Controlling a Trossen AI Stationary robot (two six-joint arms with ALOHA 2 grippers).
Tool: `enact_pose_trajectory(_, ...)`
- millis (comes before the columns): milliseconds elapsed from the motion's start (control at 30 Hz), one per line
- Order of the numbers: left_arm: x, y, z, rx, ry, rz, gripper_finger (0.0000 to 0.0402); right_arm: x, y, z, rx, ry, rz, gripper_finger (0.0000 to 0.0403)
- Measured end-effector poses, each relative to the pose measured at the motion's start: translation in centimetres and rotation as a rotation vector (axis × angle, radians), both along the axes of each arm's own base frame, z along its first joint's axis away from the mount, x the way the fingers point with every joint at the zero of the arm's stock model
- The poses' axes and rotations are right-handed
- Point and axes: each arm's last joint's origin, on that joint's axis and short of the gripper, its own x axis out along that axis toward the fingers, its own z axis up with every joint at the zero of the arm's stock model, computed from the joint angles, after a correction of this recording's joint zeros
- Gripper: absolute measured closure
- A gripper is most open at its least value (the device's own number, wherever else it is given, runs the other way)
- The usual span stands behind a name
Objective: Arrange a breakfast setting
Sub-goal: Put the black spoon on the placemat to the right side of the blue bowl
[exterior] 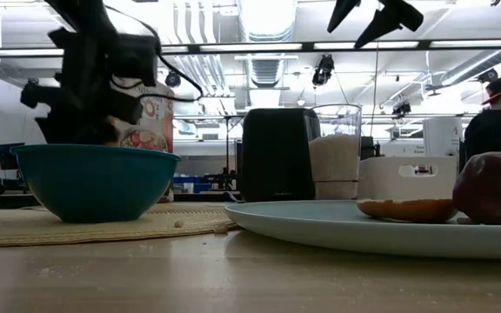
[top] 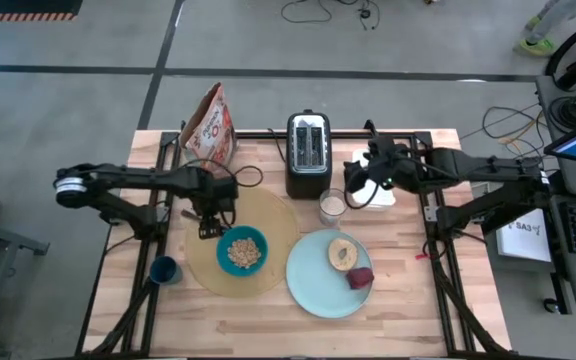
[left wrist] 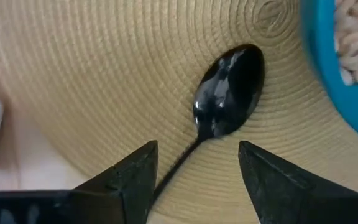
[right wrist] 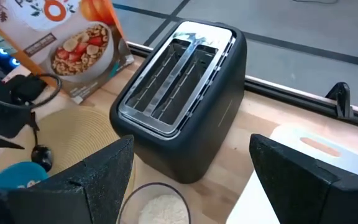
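The left gripper (left wrist: 194, 171) hangs with fingers spread and empty either side of the black spoon (left wrist: 229, 90)'s thin, slippery-looking handle, likely the best grip.

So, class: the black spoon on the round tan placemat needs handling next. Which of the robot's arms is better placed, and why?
Left. The left gripper hangs open right over the black spoon on the round woven tan placemat, beside the teal bowl. The right gripper hangs by the black toaster, farther off.
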Motion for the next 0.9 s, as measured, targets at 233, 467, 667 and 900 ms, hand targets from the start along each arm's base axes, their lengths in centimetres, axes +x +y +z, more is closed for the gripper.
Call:
enact_pose_trajectory(233,1.3,0.4,-2.6,-0.019,0.079,-0.136,0.0209,0.0,-0.5,0.0,0.014,0.011,0.01,0.0097)
enact_pose_trajectory(467,1.8,0.5,-4.1,-0.034,0.13,-0.192,0.0213,0.0,-0.5,0.0,0.014,0.012,0.01,0.0097)
enact_pose_trajectory(667,1.9,0.5,-4.6,-0.042,0.155,-0.192,0.0242,0.0,-0.5,0.0,0.014,0.012,0.01,0.0097)
enact_pose_trajectory(900,1.8,0.5,-4.4,-0.042,0.148,-0.192,0.0339,0.0,-0.5,0.0,0.014,0.012,0.01,0.0097)
